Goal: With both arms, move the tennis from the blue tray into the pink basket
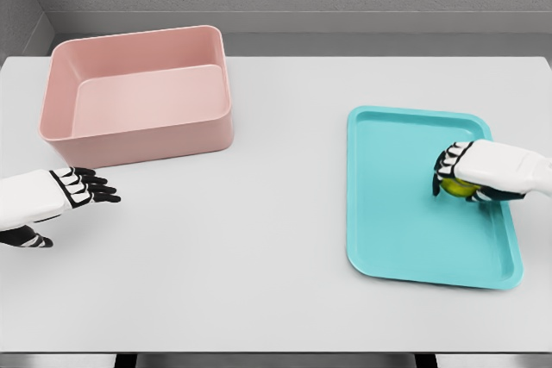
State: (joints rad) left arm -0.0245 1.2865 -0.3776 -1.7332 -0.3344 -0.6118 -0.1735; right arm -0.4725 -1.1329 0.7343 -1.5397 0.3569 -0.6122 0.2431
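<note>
A yellow-green tennis ball [456, 186] lies on the blue tray [405, 213] at the right of the table, mostly covered by my right hand [454, 180]. That hand's fingers curl over and around the ball, gripping it. The pink basket [138, 92] stands at the back left, with nothing visible inside. My left hand [90, 189] hovers low at the left edge, just in front of the basket's near wall, fingers stretched out and holding nothing.
The white table [259, 239] stretches between basket and tray. A grey wall runs behind the table's far edge.
</note>
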